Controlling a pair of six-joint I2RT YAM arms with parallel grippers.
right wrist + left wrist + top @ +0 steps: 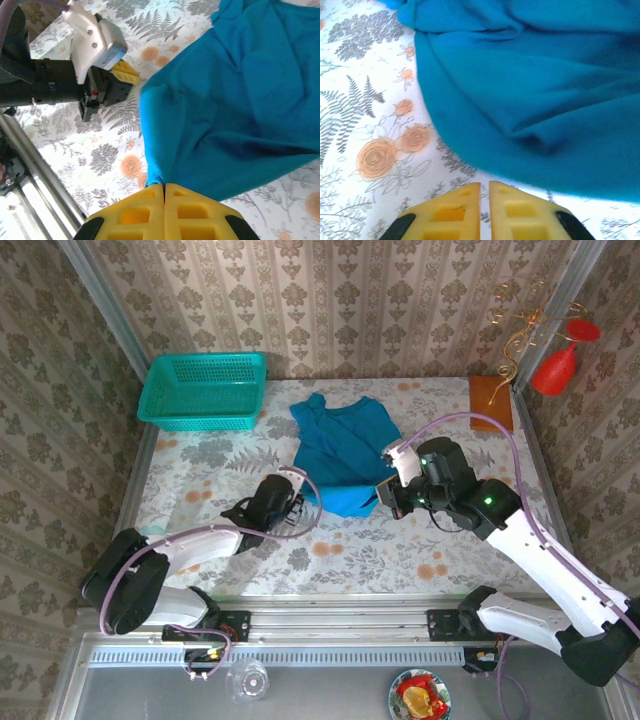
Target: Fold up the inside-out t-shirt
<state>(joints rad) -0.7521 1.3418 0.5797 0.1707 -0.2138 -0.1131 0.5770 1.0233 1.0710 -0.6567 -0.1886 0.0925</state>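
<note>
— T-shirt (340, 450) where?
— Crumpled mid-table (200, 455), teal.
— Grippers?
— Right gripper (164, 186) pinching its near edge. Left gripper (484, 186) closed, nothing in it, just beside the cloth.

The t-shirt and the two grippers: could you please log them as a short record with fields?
t-shirt: teal, crumpled, lying on the floral table
left gripper: shut, empty, just short of the shirt's edge
right gripper: shut on the t-shirt's near edge
basket: turquoise mesh, far left corner, apart from the shirt
</note>
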